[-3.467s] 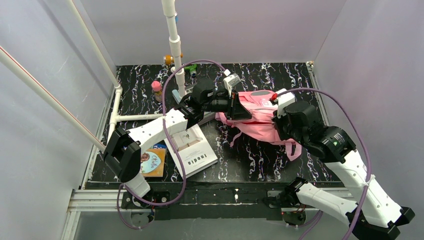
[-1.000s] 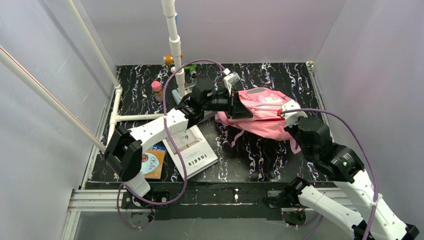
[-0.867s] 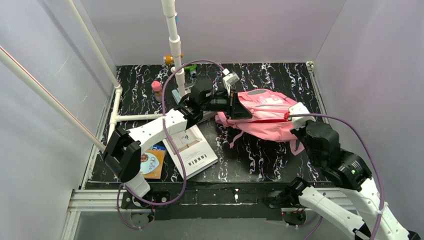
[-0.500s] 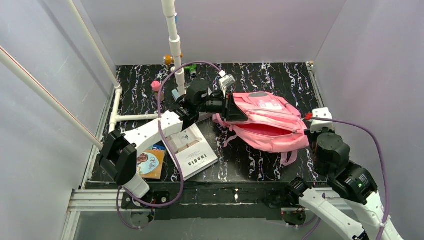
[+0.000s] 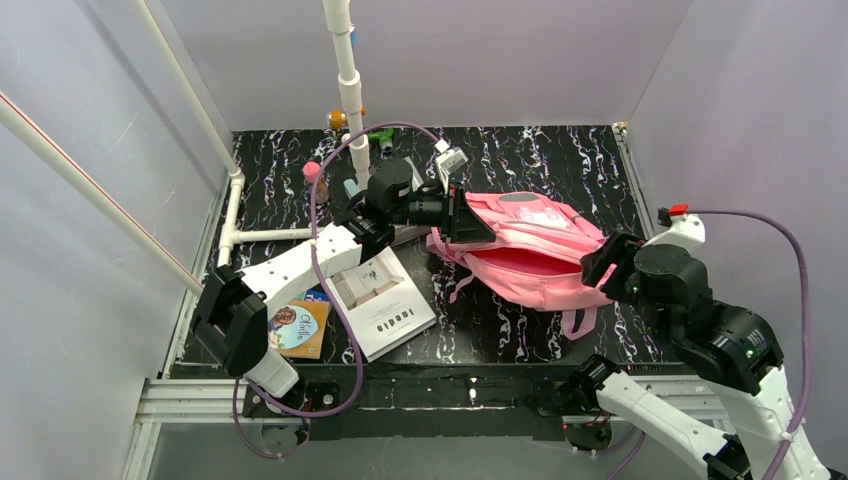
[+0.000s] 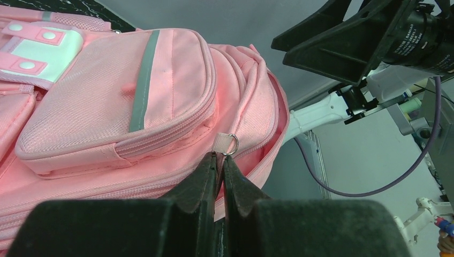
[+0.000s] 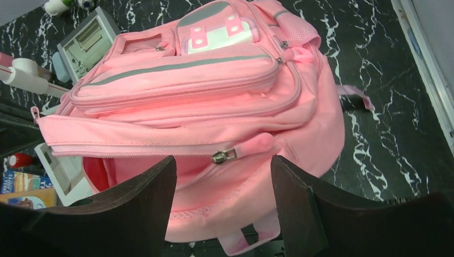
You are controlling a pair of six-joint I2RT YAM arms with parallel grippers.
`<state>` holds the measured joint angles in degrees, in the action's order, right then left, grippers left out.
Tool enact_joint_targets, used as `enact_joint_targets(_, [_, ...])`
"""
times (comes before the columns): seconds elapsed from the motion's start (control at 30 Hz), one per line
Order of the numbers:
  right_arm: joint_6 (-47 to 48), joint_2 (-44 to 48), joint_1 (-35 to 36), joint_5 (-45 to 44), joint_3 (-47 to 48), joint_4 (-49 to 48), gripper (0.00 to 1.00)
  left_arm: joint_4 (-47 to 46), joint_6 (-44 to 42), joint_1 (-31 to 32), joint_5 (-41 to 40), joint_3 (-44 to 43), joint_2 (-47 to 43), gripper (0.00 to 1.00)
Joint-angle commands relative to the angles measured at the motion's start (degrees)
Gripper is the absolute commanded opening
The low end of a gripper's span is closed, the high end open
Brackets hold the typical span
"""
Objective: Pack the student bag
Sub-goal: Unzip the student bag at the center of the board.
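- The student bag (image 5: 535, 245) lies on its back right of centre on the black marbled table (image 5: 560, 155). Its front pockets face up and its straps trail toward the near edge.
- Its main compartment (image 5: 520, 263) gapes open along the near side, showing a darker pink lining. Nothing shows inside it, though most of the interior is hidden.
- The zip pull (image 7: 223, 156) sits at the right end of the opening, and I judge the opening step still under way and the loading not yet begun.
- The left gripper (image 6: 219, 160) has its fingers pinched narrowly together on the bag's upper rim, beside a small tab with a metal ring (image 6: 230, 143), holding the mouth up.
- The right gripper (image 7: 219, 176) has its fingers spread wide with nothing between them. It hovers at the bag's right end, by the zip pull.
- The white patch (image 7: 219, 35) on the front pocket carries two pink snap tabs and no writing that I can read.
- Everything to be packed lies outside the bag, to its left.
- A white booklet (image 5: 385, 300) sits just left of the straps. Its cover word, seen upside down, looks like "inodia", though the print is too small to be sure.
- A small orange picture book (image 5: 300, 327) lies at the near left; its title is not legible.
- A pink-capped bottle (image 5: 316, 172) and small toys (image 5: 380, 135) stand at the far left by the white pipe (image 5: 350, 90).
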<state>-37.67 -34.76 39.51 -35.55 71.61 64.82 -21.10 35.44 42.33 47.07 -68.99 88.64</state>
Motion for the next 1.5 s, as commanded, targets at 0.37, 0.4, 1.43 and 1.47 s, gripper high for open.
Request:
enact_joint_targets(0.37, [-25.36,9.94,0.13,5.54,-11.04,1.70,0.92,-5.03,1.97,-0.35,0.04,-1.16,-3.23,0.00])
enact_joint_targets(0.4, [-26.17,11.04,0.13,5.09,-12.84,-1.20,0.90,-5.06,1.99,-0.38,0.30,-0.88,-3.42,0.00])
enact_joint_targets(1.43, [-16.76,14.50,0.13,12.68,-13.52,-18.16,0.01,36.13,-43.58,19.80,-31.58,-25.29,8.32,0.65])
enact_joint_targets(1.47, [-16.50,14.25,0.13,13.03,-13.41,-18.22,0.01,36.11,-43.41,19.88,-31.77,-25.87,8.83,0.64])
